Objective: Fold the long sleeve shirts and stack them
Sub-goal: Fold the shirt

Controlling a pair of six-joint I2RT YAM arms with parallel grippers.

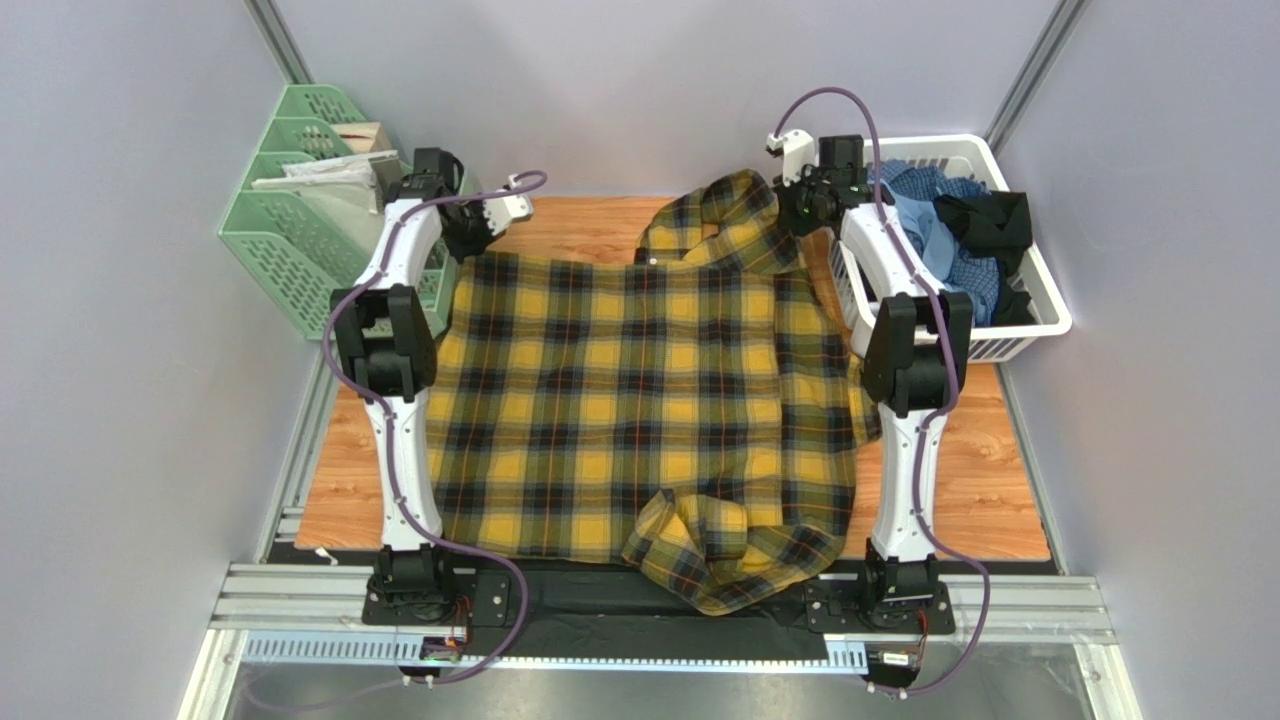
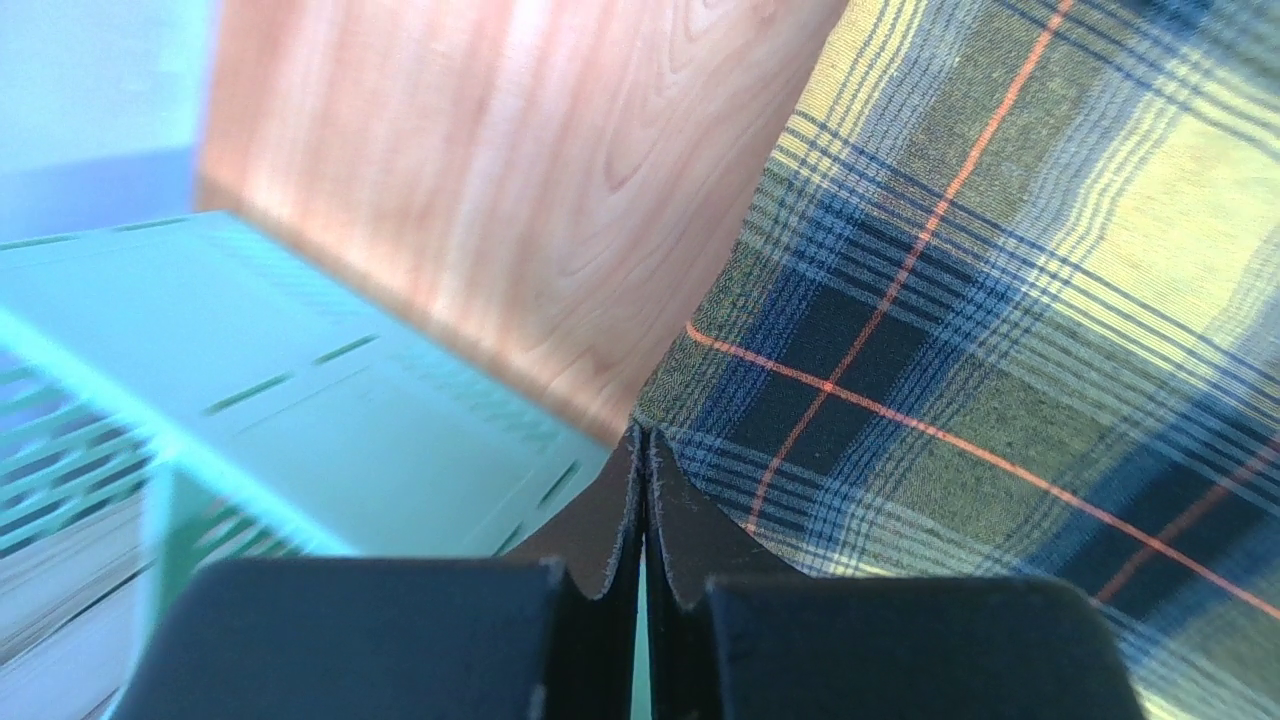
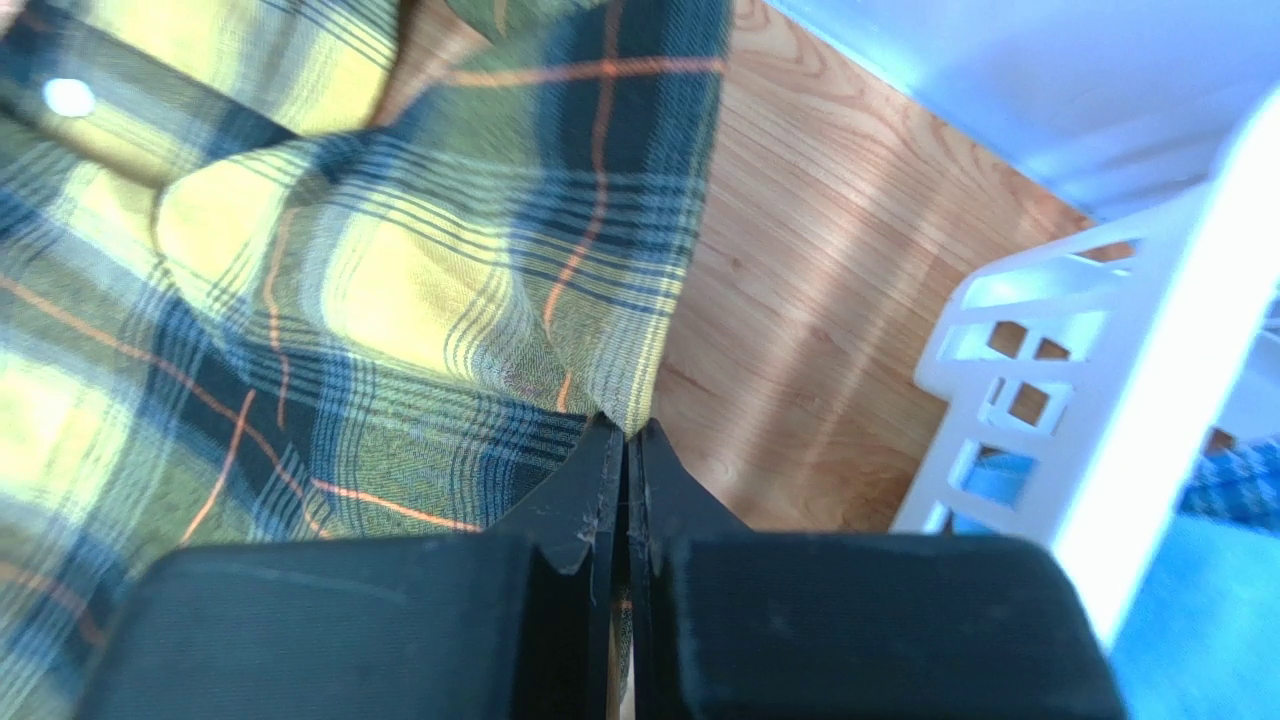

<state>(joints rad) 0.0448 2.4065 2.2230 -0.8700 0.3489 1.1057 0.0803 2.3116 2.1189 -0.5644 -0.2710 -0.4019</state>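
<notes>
A mustard-yellow and black plaid long sleeve shirt (image 1: 646, 390) lies spread across the wooden table, one sleeve bunched at the near edge (image 1: 736, 543) and cloth heaped at the far side. My left gripper (image 1: 478, 237) is at the shirt's far left corner. In the left wrist view it (image 2: 643, 438) is shut, with the plaid edge (image 2: 977, 300) running right into the tips. My right gripper (image 1: 800, 210) is at the far right corner. In the right wrist view it (image 3: 627, 429) is shut, and a fold of the plaid cloth (image 3: 301, 270) is pinched between its fingers.
A white basket (image 1: 1037, 323) at the far right holds light blue (image 1: 924, 225) and black (image 1: 992, 225) shirts; its wall (image 3: 1142, 390) is close to the right gripper. A green slotted tray stack (image 1: 286, 225) stands at the far left, right beside the left gripper (image 2: 301, 390).
</notes>
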